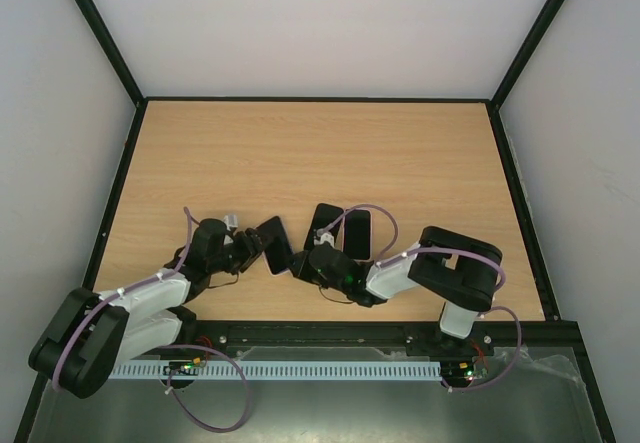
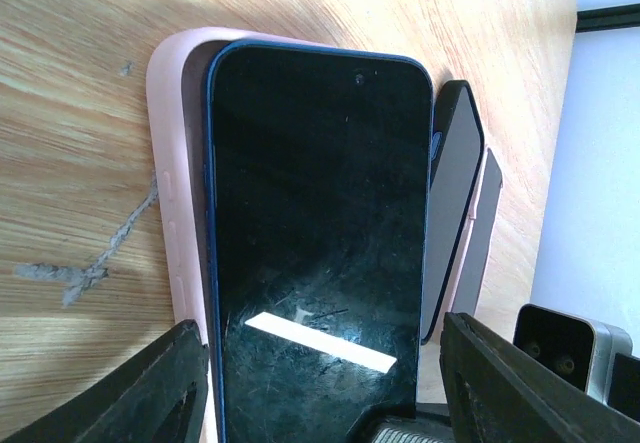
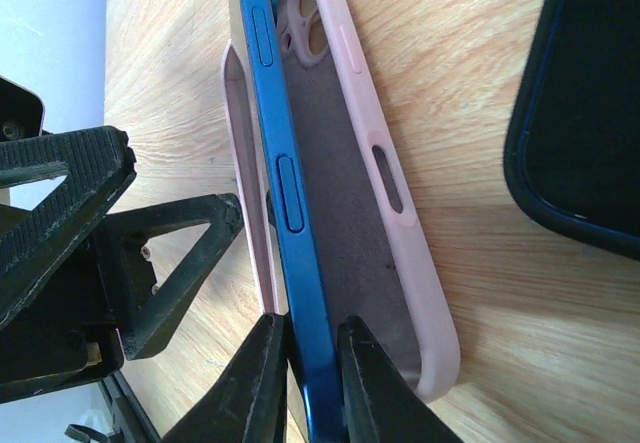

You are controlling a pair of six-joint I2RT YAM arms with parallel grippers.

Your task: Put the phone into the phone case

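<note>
Phone point(image 3: 285, 178): blue-edged, dark screen; tilted up on one long edge inside the case point(image 3: 350, 203), not seated flat; case: pink, open side up, on the table point(image 1: 300, 153), about 7 o'clock from its centre in the top view; right gripper point(image 3: 312, 331): fingers clamped on the phone, one per face; left gripper point(image 2: 322, 335): fingers apart, flanking the phone's near end; second phone point(image 3: 590, 103): dark, flat, at 2 o'clock of the case in the right wrist view.

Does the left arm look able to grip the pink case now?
Probably yes: the left gripper, open, straddles the pink case and blue phone with nothing between; the right gripper pinches the phone's edge.
</note>
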